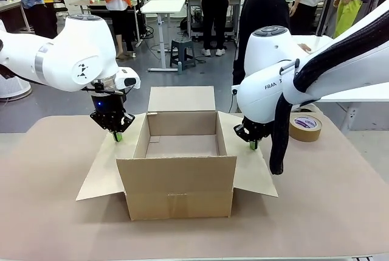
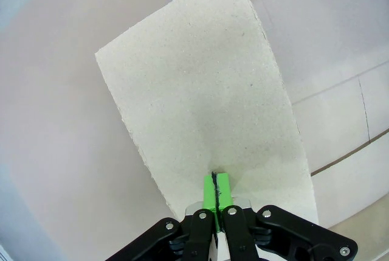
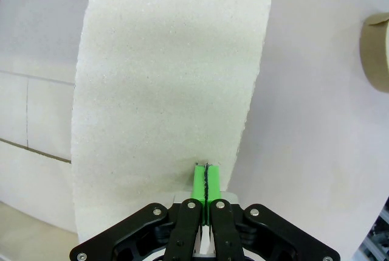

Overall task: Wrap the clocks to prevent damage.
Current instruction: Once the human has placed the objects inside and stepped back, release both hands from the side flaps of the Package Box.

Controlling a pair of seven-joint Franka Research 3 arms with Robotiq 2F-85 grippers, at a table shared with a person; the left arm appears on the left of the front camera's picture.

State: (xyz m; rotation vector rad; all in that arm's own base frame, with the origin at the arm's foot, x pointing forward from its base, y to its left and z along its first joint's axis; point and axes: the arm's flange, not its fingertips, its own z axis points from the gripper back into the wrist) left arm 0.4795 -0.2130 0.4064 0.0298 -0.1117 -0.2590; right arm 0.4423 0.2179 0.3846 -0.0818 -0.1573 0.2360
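Pale brown covering lay over the worktop (image 1: 48, 212), and beyond its far edge stood a workshop floor with white tables, a stool and several standing people.

The left tool (image 1: 117, 134) pointed down with its green pads pressed together and nothing between them. In the left wrist view the left tool's (image 2: 216, 188) joined tips sat over the near end of the left flap (image 2: 200, 90); whether they touched the cardboard could not be told. The right tool (image 1: 253, 145) was likewise closed on nothing. In the right wrist view its (image 3: 206, 182) tips sat over the right flap (image 3: 170, 60), contact again unclear.

Both flaps belonged to an open cardboard box (image 1: 176, 194) standing upright at the middle of the worktop, nearer the robot's edge. Its left flap (image 1: 100, 176) and right flap (image 1: 252, 170) were folded outward and sloped down toward the worktop. The far flap (image 1: 181, 98) stood up behind the opening. The box's inner floor showed bare cardboard.

A black sleeve (image 1: 281, 139) hung down from the right arm beside the right flap. A roll of brown tape (image 1: 306, 127) lay flat near the worktop's far right edge, well apart from the box, and its rim showed at the side of the right wrist view (image 3: 377, 48).
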